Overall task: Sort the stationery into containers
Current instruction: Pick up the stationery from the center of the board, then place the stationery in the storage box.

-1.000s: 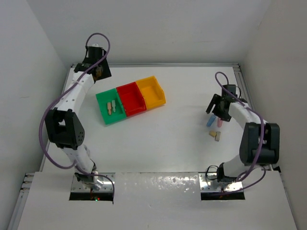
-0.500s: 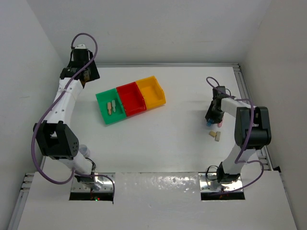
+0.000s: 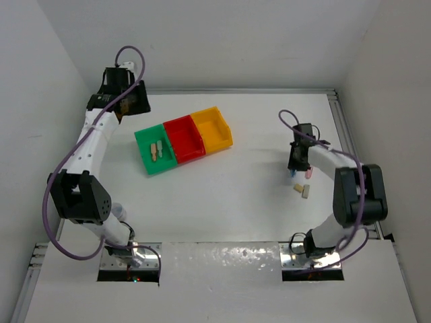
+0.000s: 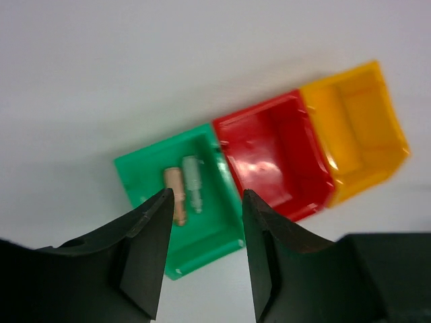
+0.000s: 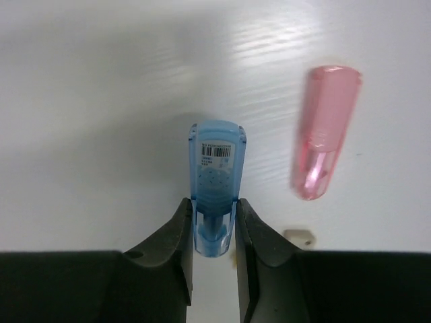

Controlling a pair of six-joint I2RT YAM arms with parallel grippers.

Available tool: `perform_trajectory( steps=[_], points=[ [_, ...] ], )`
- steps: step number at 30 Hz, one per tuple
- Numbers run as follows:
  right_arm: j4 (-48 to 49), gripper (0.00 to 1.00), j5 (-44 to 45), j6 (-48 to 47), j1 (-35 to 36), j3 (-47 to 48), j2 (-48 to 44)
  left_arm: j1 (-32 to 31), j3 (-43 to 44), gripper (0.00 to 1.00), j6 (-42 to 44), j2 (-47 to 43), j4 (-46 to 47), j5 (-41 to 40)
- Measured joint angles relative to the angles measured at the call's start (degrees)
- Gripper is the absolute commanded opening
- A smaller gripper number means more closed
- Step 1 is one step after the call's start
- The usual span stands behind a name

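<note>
My right gripper [image 5: 213, 205] is shut on the near end of a blue translucent stick [image 5: 215, 168], low at the table. In the top view that gripper [image 3: 296, 165] is at the right side of the table. A pink translucent stick [image 5: 323, 131] lies just right of the blue one, and a small beige block [image 5: 300, 237] sits nearer. Tan pieces [image 3: 302, 190] lie on the table below the gripper. The containers stand in a row: green [image 4: 151, 175], red [image 4: 276, 155], yellow [image 4: 357, 128]. Two short sticks [image 4: 183, 192] lie in the green one. My left gripper [image 4: 207, 202] hovers open above the green bin, holding nothing.
White walls close in the table on the left, back and right. A raised rail [image 3: 337, 114] runs along the table's right edge near my right arm. The left arm [image 3: 94, 145] stretches along the left edge toward the back corner.
My right gripper dropped to the table and closed on the blue stick. My left arm swung left toward the back corner, then shifted slightly right.
</note>
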Motion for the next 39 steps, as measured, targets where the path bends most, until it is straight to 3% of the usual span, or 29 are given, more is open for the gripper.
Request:
perform_trajectory(
  steps=[6, 9, 18, 24, 29, 34, 37, 38, 39],
  points=[
    [10.9, 0.00, -0.6, -8.3, 19.0, -7.2, -21.1, -9.7, 1.0, 0.44, 4.3, 0.0, 0.0, 12.1],
    [19.3, 0.00, -0.9, -9.3, 27.4, -9.2, -26.4, -15.5, 1.0, 0.46, 4.8, 0.0, 0.1, 16.8],
    [32.6, 0.00, 2.7, -11.1, 41.3, -6.0, -18.6, -26.2, 1.0, 0.49, 4.3, 2.5, 0.6, 24.1],
    [36.2, 0.00, 2.8, -9.9, 43.0, -3.5, -16.5, -29.6, 1.0, 0.47, 4.5, 3.4, 0.4, 24.1],
    [38.3, 0.00, 2.9, -8.3, 43.2, -3.1, -16.4, -30.6, 1.0, 0.33, 4.2, 3.5, 0.6, 21.9],
    [39.1, 0.00, 2.9, -7.7, 43.3, -3.0, -16.1, -30.7, 1.0, 0.00, 3.4, 3.5, 0.9, 20.9],
    [39.2, 0.00, 2.9, -7.4, 43.3, -2.9, -15.6, -30.7, 1.0, 0.00, 3.0, 3.6, 0.7, 20.8],
    [39.2, 0.07, 2.9, -7.2, 43.3, -2.9, -15.5, -30.7, 1.0, 0.00, 2.9, 3.7, 0.7, 20.8],
    [39.1, 0.20, 2.8, -7.2, 43.3, -2.8, -15.4, -30.6, 1.0, 0.00, 2.8, 3.7, 0.6, 20.8]
  ],
)
